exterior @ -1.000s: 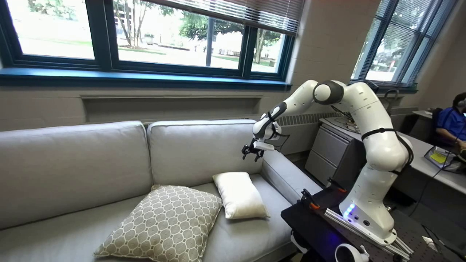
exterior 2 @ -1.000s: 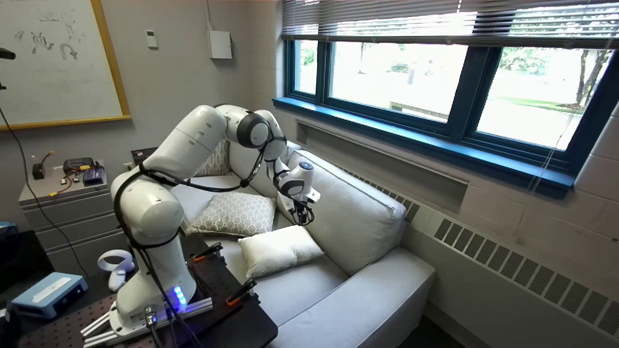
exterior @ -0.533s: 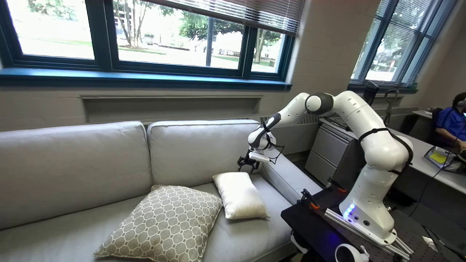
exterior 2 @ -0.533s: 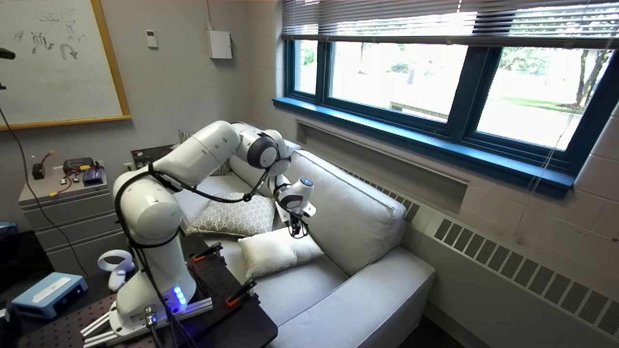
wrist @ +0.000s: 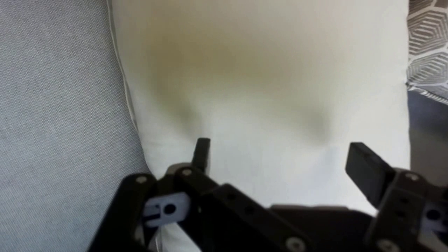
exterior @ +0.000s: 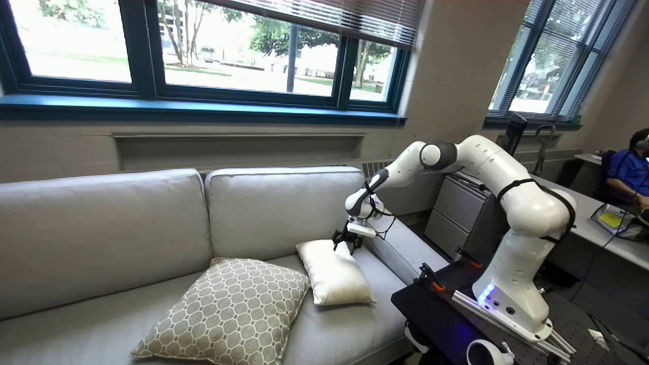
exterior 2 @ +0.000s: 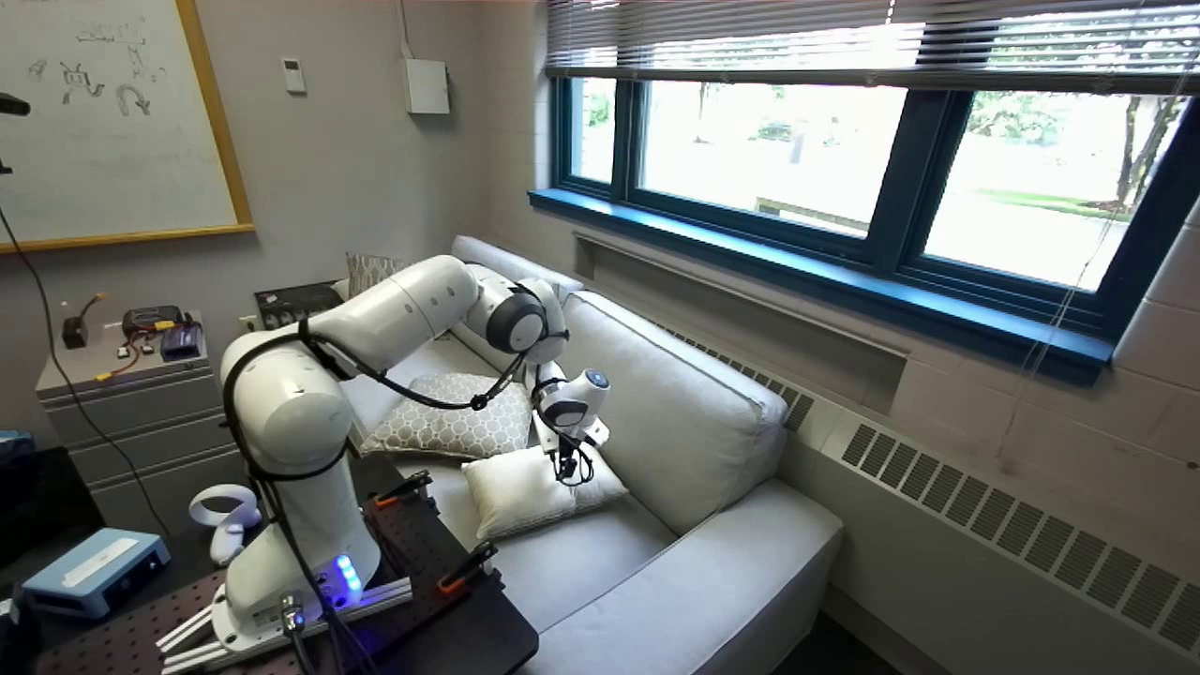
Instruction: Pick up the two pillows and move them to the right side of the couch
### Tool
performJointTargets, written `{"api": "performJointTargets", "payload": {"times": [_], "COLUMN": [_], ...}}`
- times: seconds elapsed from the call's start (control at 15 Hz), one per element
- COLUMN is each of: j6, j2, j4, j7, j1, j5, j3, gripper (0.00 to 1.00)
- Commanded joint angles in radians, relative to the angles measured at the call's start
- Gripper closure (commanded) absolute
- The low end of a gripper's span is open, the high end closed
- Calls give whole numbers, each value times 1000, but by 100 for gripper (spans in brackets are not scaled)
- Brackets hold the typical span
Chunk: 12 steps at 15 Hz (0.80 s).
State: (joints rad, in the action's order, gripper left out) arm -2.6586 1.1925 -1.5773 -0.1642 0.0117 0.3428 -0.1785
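The jaws, spread wide and empty, are descending over the cream-white rectangular pillow (exterior: 338, 278), so a grasp seems imminent.

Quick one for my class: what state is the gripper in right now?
Gripper: open over the white pillow, holding nothing.

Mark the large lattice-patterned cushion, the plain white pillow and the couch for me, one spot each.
Lattice-patterned cushion (exterior: 230, 310), in an exterior view: middle of its upper face.
White pillow (wrist: 266, 105), in the wrist view: middle of the visible upper face.
Couch (exterior 2: 717, 569), in an exterior view: top of the armrest.
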Motion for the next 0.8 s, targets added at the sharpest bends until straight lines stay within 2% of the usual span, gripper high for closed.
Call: {"api": "performJointTargets", "payload": {"times": [0.0, 0.27, 0.53, 0.67, 0.73], "j6": [51, 121, 239, 298, 326], "j2": [23, 49, 96, 124, 141], "j4": [23, 36, 86, 126, 150], "j7": [3, 2, 52, 94, 117], "j1": [-36, -59, -104, -129, -140], "j5": [14, 18, 32, 50, 61], "j3": [-19, -14, -50, -85, -102], "gripper": [0, 0, 0, 27, 32]}}
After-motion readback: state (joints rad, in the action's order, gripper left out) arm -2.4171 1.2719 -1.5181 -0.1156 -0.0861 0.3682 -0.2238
